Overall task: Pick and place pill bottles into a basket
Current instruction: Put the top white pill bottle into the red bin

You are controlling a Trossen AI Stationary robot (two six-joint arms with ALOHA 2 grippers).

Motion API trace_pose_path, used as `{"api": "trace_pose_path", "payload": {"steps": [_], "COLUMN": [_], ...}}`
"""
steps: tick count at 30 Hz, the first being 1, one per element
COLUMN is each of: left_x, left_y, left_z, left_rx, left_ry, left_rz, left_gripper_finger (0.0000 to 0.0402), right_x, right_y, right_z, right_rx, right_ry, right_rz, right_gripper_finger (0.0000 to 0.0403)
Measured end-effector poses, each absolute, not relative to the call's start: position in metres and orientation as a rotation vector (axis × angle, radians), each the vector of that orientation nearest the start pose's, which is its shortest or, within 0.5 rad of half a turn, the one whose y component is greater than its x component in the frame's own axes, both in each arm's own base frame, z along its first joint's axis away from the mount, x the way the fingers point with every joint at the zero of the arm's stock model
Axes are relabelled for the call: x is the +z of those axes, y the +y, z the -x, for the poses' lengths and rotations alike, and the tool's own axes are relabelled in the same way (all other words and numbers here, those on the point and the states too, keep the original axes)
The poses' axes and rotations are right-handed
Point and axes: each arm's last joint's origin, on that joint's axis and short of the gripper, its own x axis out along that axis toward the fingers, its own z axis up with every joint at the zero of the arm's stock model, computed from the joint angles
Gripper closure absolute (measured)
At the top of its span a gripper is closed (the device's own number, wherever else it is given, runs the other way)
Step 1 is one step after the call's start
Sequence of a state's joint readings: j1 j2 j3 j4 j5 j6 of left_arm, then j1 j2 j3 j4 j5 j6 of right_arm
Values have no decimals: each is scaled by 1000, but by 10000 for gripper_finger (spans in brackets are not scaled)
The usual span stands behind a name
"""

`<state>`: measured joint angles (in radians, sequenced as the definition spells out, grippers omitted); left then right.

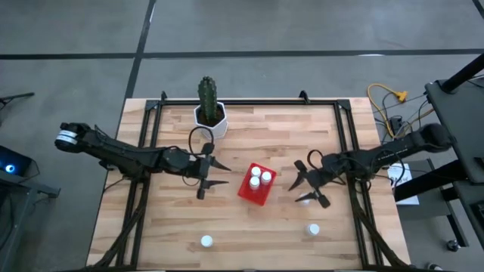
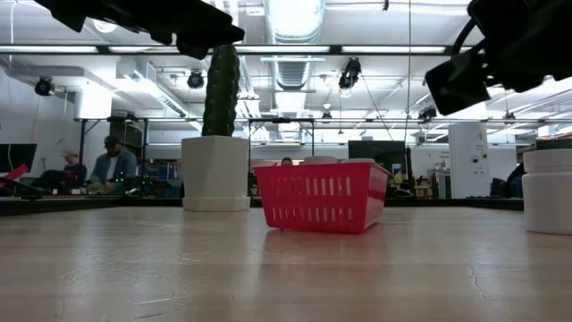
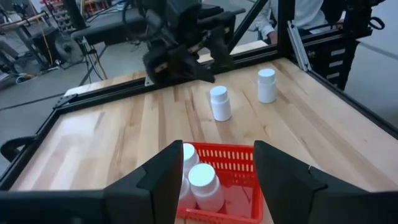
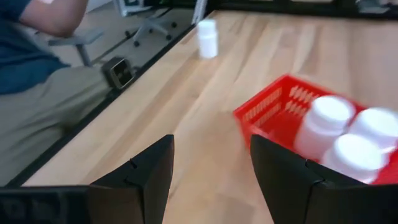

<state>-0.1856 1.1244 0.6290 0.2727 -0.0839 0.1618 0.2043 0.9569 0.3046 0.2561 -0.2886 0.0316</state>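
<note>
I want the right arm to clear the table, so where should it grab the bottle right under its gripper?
Probably from straight above: the pill bottle stands upright, apart from the basket, beneath the open right gripper. Close the fingers across its round sides below the cap.

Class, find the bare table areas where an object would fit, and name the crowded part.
Free: the near strip between the two loose pill bottles, and the far right corner beyond the right gripper. Crowded: the middle, where the left gripper and right gripper flank the basket, with the cactus pot behind.
</note>
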Motion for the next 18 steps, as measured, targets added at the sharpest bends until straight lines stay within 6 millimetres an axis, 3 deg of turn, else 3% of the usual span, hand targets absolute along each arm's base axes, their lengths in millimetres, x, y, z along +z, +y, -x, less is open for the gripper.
{"api": "trace_pose_path", "payload": {"steps": [6, 13, 18], "left_x": [257, 257, 257], "left_y": [-43, -43, -43], "left_z": [-241, -241, -240], "left_rx": [-120, -121, -121], "left_ry": [212, 216, 216], "left_rz": [-199, -201, -200], "left_gripper_finger": [224, 224, 224], "right_x": [178, 172, 181], "right_y": [57, 63, 68], "right_z": [-177, -172, -173], "right_rx": [526, 432, 415], "right_ry": [462, 561, 590], "right_rz": [-83, -47, -21], "right_gripper_finger": [200, 200, 200]}}
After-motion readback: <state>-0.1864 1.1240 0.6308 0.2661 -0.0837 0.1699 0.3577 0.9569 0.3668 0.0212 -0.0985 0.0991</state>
